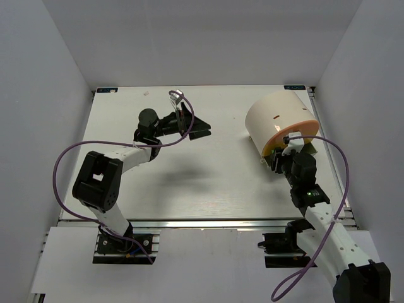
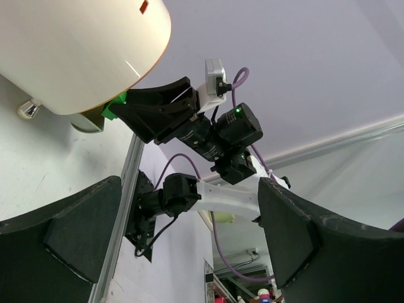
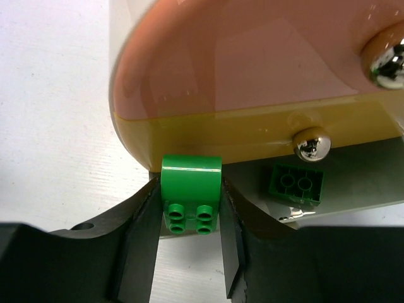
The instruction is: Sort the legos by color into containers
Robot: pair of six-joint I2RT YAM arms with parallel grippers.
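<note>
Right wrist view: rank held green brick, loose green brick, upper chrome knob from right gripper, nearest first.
1. Held green brick: in the right gripper.
2. Loose green brick: lying to its right.
3. Upper chrome knob: far top right.

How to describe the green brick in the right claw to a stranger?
Find the big cream tub with the orange face. At that face, the right claw pinches one green brick; the other green brick lies loose.

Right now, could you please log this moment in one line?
left gripper open, empty | right gripper holding green brick | beside tub
</note>
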